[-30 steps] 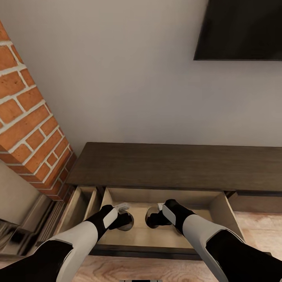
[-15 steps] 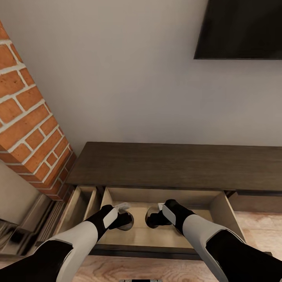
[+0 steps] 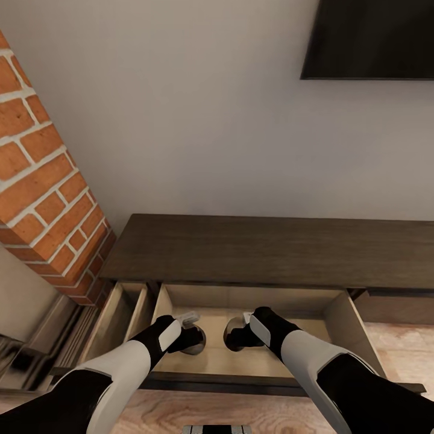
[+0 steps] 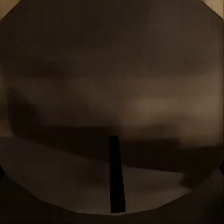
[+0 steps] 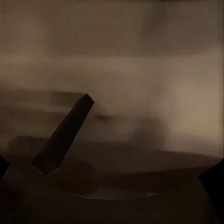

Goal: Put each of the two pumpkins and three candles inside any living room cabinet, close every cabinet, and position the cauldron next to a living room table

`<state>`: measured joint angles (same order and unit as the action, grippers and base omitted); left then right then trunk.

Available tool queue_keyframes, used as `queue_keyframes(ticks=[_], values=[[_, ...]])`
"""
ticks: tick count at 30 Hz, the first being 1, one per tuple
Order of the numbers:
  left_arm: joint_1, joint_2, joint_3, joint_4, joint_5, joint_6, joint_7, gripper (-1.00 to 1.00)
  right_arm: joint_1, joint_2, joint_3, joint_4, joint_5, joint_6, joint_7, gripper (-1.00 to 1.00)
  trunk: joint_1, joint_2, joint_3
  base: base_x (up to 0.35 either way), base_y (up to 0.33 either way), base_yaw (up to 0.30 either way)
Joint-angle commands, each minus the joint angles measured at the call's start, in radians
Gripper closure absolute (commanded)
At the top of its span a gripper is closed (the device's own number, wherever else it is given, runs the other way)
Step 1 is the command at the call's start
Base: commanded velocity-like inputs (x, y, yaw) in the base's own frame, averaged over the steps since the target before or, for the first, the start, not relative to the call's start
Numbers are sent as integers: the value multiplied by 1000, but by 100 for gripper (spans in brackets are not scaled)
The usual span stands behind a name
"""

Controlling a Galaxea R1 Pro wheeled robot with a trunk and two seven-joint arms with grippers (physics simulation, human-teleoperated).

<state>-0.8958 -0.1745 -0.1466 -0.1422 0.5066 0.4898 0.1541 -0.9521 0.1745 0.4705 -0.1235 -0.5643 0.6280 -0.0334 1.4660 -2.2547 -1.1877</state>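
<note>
While I look down from the head camera, the cabinet (image 3: 271,253) runs along the wall as a long, low, dark-brown unit, and its wide middle drawer (image 3: 337,313) is pulled out, showing pale wood walls and floor. Two candles are held in my grippers above that drawer floor, side by side but apart: the left candle (image 3: 198,339) and the right candle (image 3: 231,333), both short, stubby and grey-brown, each mostly covered by a gripper. My left gripper (image 3: 191,337) holds the left candle and my right gripper (image 3: 239,335) holds the right one. A narrower drawer (image 3: 123,307) beside the brick column (image 3: 42,193) also stands open. Above, a dark TV (image 3: 371,39) hangs on the wall. Each wrist camera gives me what the head camera cannot: a close, dim, blurred candle top with its wick, the left wick (image 4: 116,179) upright, the right wick (image 5: 64,136) leaning.
</note>
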Motion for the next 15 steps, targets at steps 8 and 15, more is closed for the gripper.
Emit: queue_keyframes(ticks=[8,15], values=[[0,0,-7,-2,10,4,7,100,-1,0,5,-1,-6,4,-4,100,0,0,-1,0,0,0],[0,0,-7,-2,10,4,7,100,-1,0,5,-1,-6,4,-4,100,11,-21,-10,0,0,0]])
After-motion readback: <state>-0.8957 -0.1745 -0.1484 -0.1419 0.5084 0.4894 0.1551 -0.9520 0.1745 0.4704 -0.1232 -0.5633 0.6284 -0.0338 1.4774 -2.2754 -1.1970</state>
